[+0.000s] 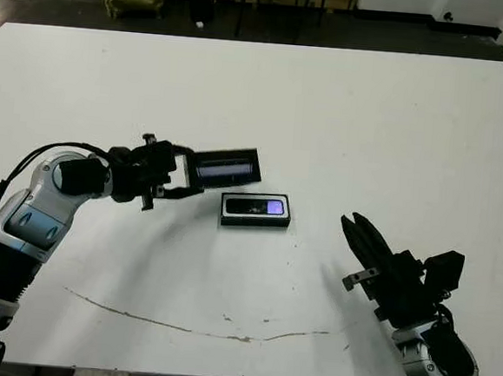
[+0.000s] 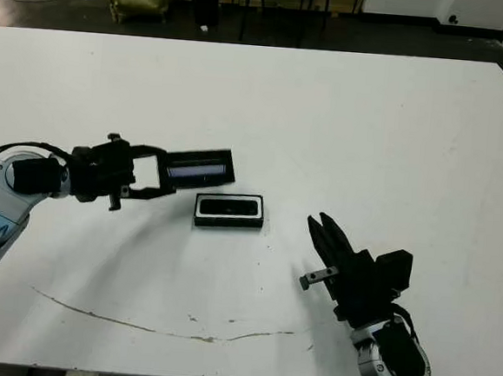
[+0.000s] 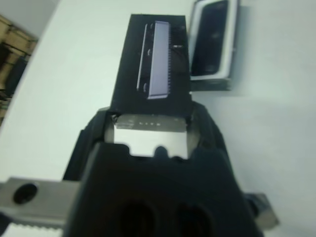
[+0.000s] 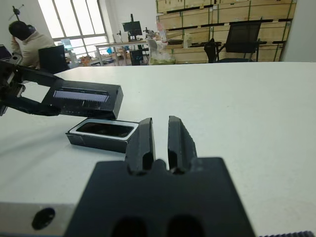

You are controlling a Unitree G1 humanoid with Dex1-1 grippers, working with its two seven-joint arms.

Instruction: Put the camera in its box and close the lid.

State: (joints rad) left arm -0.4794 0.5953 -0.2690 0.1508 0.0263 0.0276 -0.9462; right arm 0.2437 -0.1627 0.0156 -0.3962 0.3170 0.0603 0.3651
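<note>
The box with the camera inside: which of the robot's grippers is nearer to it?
Left. The left gripper, holding the lid, is just beside the box; the right gripper is farther off.

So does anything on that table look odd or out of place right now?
Nothing broken or spilled. The only blemish is a thin brownish scratch-like line across the white table near its front edge, well clear of the white-lined black box.

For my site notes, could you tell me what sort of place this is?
Probably a lab or workshop storeroom: stacked wooden crates on shelving, a person seated at a desk, and a black office chair beyond the large white table.
</note>
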